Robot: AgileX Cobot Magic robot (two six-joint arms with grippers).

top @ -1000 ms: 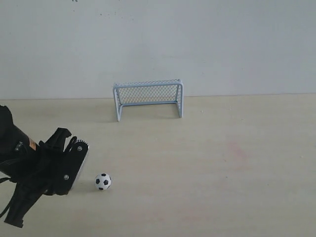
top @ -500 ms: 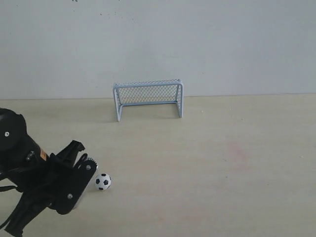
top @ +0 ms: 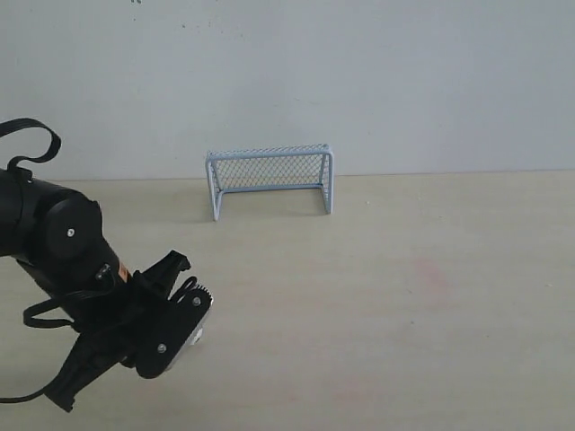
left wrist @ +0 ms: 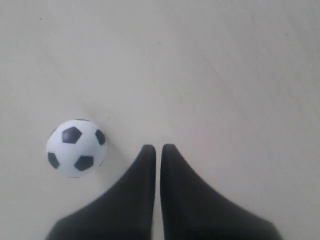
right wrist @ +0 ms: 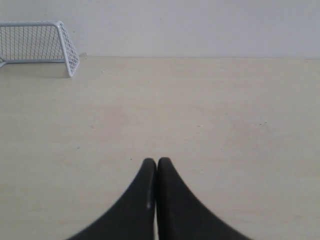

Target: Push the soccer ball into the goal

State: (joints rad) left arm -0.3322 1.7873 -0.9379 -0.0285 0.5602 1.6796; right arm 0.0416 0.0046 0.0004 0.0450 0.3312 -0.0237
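The soccer ball (left wrist: 76,148), white with black patches, lies on the pale table just beside my left gripper's fingertips without touching them. My left gripper (left wrist: 158,147) is shut, with only a thin slit between its black fingers and nothing in it. In the exterior view the left gripper (top: 182,316) hangs low at the front left and hides the ball. The goal (top: 269,180), with its pale blue frame and mesh, stands at the back of the table by the wall, far beyond the ball. My right gripper (right wrist: 157,161) is shut and empty; the goal (right wrist: 39,42) shows far off in its view.
The beige table (top: 404,296) stretches bare between the left gripper and the goal. A plain white wall (top: 404,81) closes the back. The black left arm (top: 54,242) fills the front left corner.
My left arm has swung to the right and come down slightly in the exterior view. Its gripper head now covers the ball, which lay in plain sight to its right before.
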